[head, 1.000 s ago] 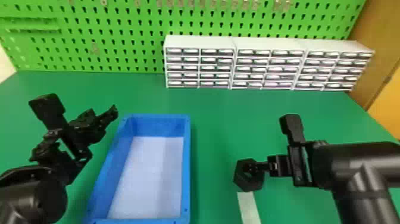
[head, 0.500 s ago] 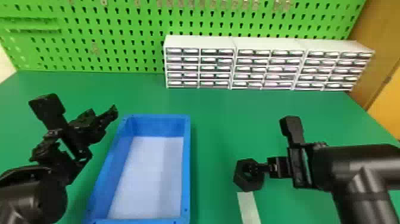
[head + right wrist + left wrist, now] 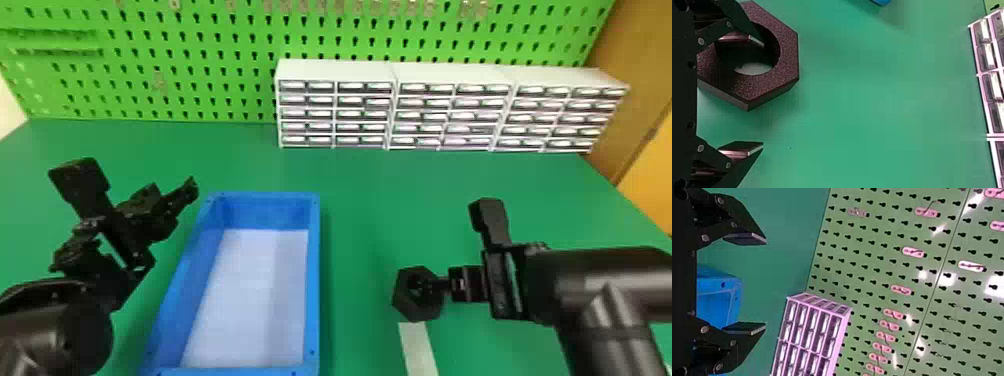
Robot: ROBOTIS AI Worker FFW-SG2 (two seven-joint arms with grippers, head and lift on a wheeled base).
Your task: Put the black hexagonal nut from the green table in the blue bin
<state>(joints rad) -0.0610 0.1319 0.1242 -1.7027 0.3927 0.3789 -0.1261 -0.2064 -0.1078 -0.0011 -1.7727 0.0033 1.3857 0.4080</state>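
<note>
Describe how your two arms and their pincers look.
The left arm and right arm are black, with smooth, rounded, slightly glossy housings. The left pincer and right pincer are black too: angular linked fingers, small round grey pins and flat, pale-edged pads.

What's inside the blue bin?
The blue bin has a pale floor with nothing on it; the black nut is outside, to the right. The nearest wall's inner side is hidden by its rim.

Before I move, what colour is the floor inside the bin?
The bin floor is pale bluish white, clearest in the head view.
</note>
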